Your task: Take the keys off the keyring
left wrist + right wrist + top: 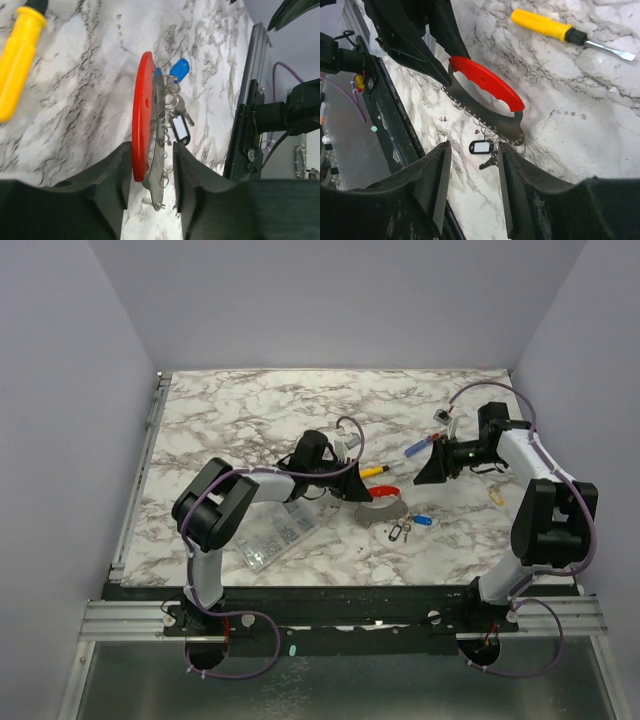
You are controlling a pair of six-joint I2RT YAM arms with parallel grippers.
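Note:
The keyring [382, 502], a red curved band on a grey metal plate, stands on its edge at the table's middle. My left gripper [352, 483] is partly open around its near end; in the left wrist view [152, 150] the red band [142, 110] sits against one finger with the plate between the jaws. A blue-tagged key [180, 70] and a black-tagged key [180, 129] lie on the table beside the plate. My right gripper [432, 476] is open and empty behind and to the right of the black-tagged key [481, 147], which lies away from its jaws [475, 150]. The keyring [487, 82] lies just beyond them.
A yellow-handled screwdriver [372, 470] lies just behind the keyring. A blue-and-red screwdriver [420, 446] lies near the right gripper. A clear compartment box [275, 536] sits under the left arm. A yellow-tagged key [495, 496] lies loose at the right.

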